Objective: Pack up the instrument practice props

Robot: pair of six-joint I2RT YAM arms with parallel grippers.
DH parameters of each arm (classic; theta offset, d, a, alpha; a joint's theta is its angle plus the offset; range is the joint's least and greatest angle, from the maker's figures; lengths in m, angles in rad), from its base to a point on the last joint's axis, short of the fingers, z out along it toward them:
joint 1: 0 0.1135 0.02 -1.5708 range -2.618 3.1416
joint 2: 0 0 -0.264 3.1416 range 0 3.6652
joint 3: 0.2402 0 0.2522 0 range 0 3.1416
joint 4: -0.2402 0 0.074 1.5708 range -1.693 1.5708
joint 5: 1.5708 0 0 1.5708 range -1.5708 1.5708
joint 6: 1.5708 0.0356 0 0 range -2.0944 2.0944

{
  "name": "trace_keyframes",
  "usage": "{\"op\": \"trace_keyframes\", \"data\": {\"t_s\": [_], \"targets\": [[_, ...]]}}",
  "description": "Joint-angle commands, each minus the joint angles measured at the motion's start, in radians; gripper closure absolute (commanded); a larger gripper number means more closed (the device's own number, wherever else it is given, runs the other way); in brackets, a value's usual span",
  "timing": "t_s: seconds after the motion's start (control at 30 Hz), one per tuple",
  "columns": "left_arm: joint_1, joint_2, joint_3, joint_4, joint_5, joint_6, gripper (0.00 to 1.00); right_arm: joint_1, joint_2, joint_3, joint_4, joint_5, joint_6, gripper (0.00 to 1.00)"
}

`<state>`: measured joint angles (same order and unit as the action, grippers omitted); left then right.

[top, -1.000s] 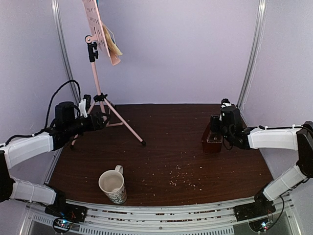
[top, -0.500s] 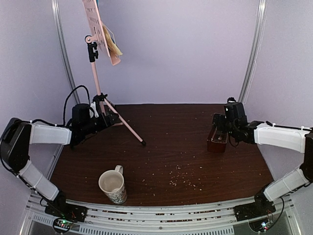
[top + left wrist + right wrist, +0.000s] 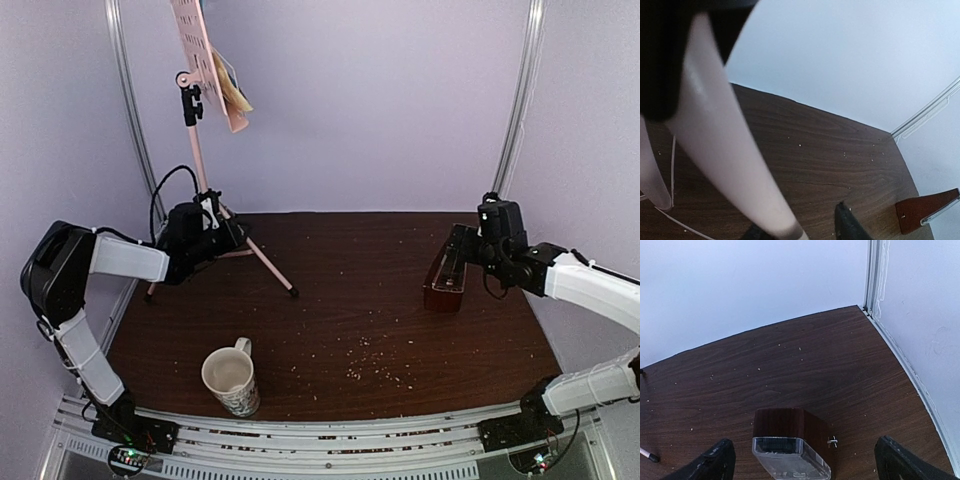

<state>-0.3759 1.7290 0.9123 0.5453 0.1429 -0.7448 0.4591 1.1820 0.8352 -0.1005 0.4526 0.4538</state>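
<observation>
The pink music stand (image 3: 197,150) rises at the back left, with the music sheets (image 3: 232,92) on its perforated desk (image 3: 197,45). My left gripper (image 3: 226,237) is at the tripod hub. In the left wrist view a pink leg (image 3: 725,150) runs between the jaws of the left gripper (image 3: 800,222), close to the left one; a gap shows at the right finger (image 3: 847,227). The red-brown metronome (image 3: 446,283) with its clear cover stands at the right. My right gripper (image 3: 807,460) is open wide, a finger on either side of the metronome (image 3: 790,435), neither touching it.
A cream patterned mug (image 3: 232,380) stands near the front left. Crumbs (image 3: 375,365) are scattered over the dark wood table (image 3: 340,300). Pale walls and metal posts (image 3: 515,110) close in the back and sides. A white cable (image 3: 672,165) lies by the stand's legs.
My left arm has reached forward to the stand's tripod and its jaws have narrowed around a leg. My right gripper has opened wide around the metronome.
</observation>
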Motion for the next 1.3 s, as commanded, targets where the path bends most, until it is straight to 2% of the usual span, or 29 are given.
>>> {"op": "trace_keyframes", "data": {"t_s": [0.0, 0.23, 0.4, 0.57, 0.77, 0.9, 1.03, 1.27], "targets": [[-0.036, 0.031, 0.056, 0.026, -0.025, 0.037, 0.71, -0.003, -0.079, -0.015, -0.033, 0.018, 0.022, 0.01], [-0.076, 0.011, 0.042, -0.010, -0.029, 0.096, 1.00, -0.004, -0.178, -0.064, -0.001, 0.005, 0.025, 0.00], [-0.088, -0.005, 0.034, -0.050, 0.084, 0.143, 1.00, -0.004, -0.209, -0.052, -0.004, -0.057, -0.009, 0.01], [-0.102, -0.012, 0.031, -0.059, 0.278, 0.179, 1.00, -0.004, -0.197, -0.029, -0.016, -0.151, -0.032, 0.01], [-0.136, -0.016, 0.082, -0.161, 0.515, 0.291, 1.00, 0.011, -0.186, -0.017, 0.037, -0.333, -0.050, 0.02], [-0.157, -0.010, 0.119, -0.240, 0.647, 0.383, 1.00, 0.062, -0.186, -0.039, 0.122, -0.411, -0.060, 0.02], [-0.185, 0.019, 0.142, -0.229, 0.741, 0.406, 1.00, 0.148, -0.170, -0.065, 0.237, -0.457, -0.076, 0.02], [-0.206, 0.072, 0.153, -0.148, 0.861, 0.342, 1.00, 0.292, -0.049, -0.041, 0.405, -0.465, -0.122, 0.06]]}}
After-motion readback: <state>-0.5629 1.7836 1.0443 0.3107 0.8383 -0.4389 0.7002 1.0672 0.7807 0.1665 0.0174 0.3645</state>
